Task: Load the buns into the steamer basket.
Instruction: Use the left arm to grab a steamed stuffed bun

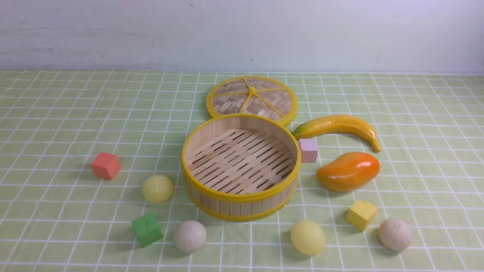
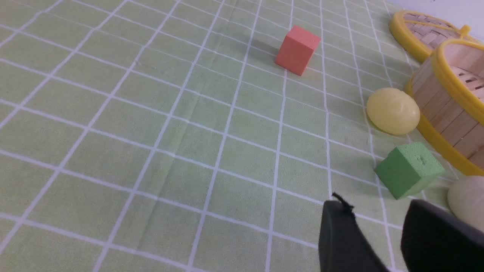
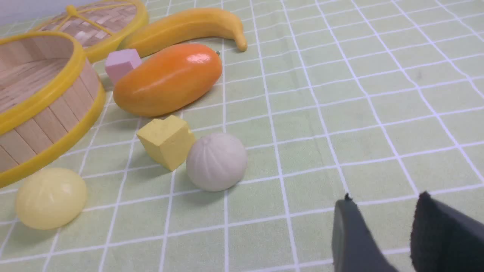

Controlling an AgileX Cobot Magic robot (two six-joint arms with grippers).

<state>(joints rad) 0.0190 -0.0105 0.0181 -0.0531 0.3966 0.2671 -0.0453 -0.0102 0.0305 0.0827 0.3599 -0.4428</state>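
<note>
The steamer basket (image 1: 241, 196) stands empty in the middle of the cloth; its wall shows in the left wrist view (image 2: 446, 113) and the right wrist view (image 3: 45, 113). Two pale yellow buns (image 1: 157, 188) (image 1: 307, 237) and two off-white buns (image 1: 190, 236) (image 1: 395, 234) lie around its near side. My left gripper (image 2: 374, 206) is open and empty, near the green cube, with an off-white bun (image 2: 469, 202) beside it. My right gripper (image 3: 385, 198) is open and empty, apart from the pleated bun (image 3: 216, 161) and a yellow bun (image 3: 51, 198). Neither gripper shows in the front view.
The flat woven lid (image 1: 252, 99) lies behind the basket. A banana (image 1: 340, 126), a mango (image 1: 348, 170) and a pink cube (image 1: 308, 149) lie to its right. A red cube (image 1: 105, 165), a green cube (image 1: 146, 229) and a yellow cube (image 1: 362, 214) sit among the buns.
</note>
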